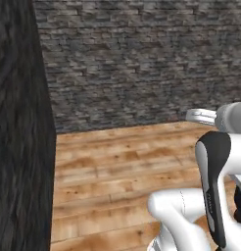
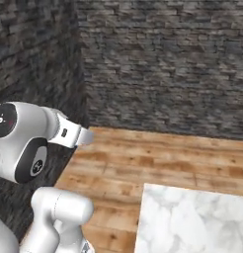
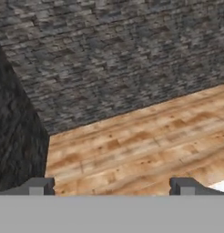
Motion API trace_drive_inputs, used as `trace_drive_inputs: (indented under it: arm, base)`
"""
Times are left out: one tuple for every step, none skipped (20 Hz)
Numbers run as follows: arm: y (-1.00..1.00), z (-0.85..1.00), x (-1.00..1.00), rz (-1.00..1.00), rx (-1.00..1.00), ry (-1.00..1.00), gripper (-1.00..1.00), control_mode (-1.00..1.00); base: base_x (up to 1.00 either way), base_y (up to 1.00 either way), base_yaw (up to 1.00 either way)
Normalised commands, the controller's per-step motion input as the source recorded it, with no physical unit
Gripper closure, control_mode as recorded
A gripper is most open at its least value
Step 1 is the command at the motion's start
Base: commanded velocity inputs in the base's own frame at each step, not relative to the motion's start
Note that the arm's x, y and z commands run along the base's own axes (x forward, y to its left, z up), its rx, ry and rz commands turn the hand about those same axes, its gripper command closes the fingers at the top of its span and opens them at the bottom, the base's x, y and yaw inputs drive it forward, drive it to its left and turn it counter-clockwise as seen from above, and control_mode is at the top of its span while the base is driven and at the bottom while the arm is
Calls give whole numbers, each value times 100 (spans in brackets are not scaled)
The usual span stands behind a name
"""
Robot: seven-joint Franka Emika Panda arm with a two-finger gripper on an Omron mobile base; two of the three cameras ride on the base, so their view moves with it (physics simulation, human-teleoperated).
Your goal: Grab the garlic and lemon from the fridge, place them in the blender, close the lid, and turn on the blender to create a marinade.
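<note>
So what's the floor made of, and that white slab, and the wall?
The warm brown plank floor looks like polished wood: grain and board seams show. The white grey-veined slab looks like marble, maybe imitation. The dark grey wall looks like rough stacked stone or brick.

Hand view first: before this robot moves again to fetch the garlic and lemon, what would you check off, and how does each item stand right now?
1. End effector open and ready to grasp: ok, its fingertips stand wide apart.
2. End effector free of any load: ok, nothing sits between the fingertips.
3. Fridge found: not ok, the cameras face a grey brick wall and a wooden floor.
4. Garlic and lemon located: not ok, no such items are to be seen.
5. Obstacles near the base: a marble counter corner lies close on the right and a dark wall close on the left: not ok, mind both.
6. Blender located: not ok.
</note>
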Motion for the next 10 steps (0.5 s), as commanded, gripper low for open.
trace_drive_inputs:
  arm:
    - [0, 0, 0, 0, 0, 0, -100, 100]
    - [0, 0, 0, 0, 0, 0, -100, 100]
    - [0, 0, 0, 0, 0, 0, -100, 100]
    - [0, 0, 0, 0, 0, 0, -100, 100]
    - [0, 0, 0, 0, 0, 0, -100, 100]
    - [0, 0, 0, 0, 0, 0, -100, 100]
    - [0, 0, 0, 0, 0, 0, -100, 100]
    - [0, 0, 0, 0, 0, 0, -100, 100]
    - [0, 0, 0, 0, 0, 0, -100, 100]
    - [0, 0, 0, 0, 0, 0, -100, 100]
  base:
    - [100, 0, -41]
    - [100, 0, -43]
    - [100, 0, -45]
    - [100, 0, -47]
    - [100, 0, -48]
    - [100, 0, -49]
    - [100, 0, -49]
    - [100, 0, -49]
    - [100, 0, -49]
    - [100, 0, -51]
